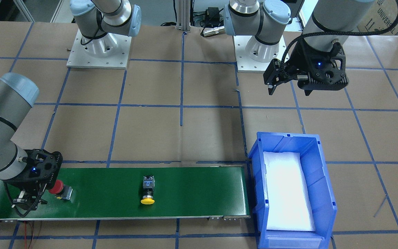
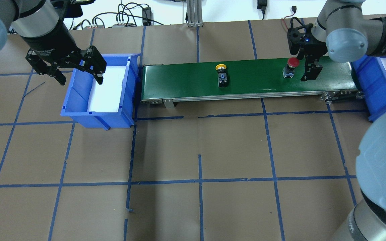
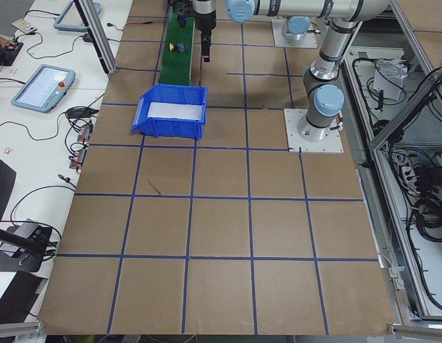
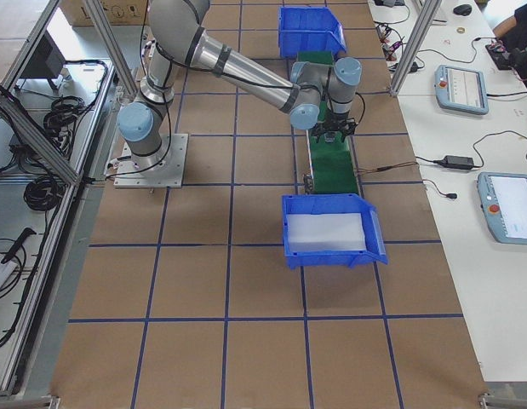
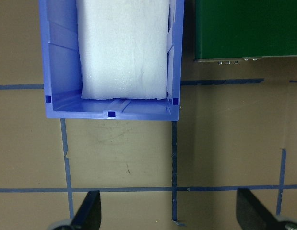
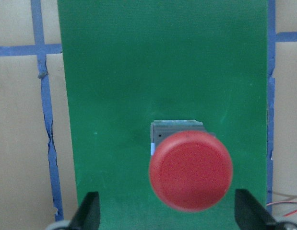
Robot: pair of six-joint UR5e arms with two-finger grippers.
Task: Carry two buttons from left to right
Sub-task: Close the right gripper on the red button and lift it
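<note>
You'll find the red button [image 6: 190,170] on the green belt [image 2: 179,80] near its right end, sitting between the jaws of the right gripper [image 6: 170,213], which are wide apart and clear of it. The yellow button [image 2: 222,74] lies on its side mid-belt, cap toward the far edge. The left gripper [image 2: 80,76] hangs spread and empty over the blue bin [image 2: 79,117] at the belt's left end
</note>
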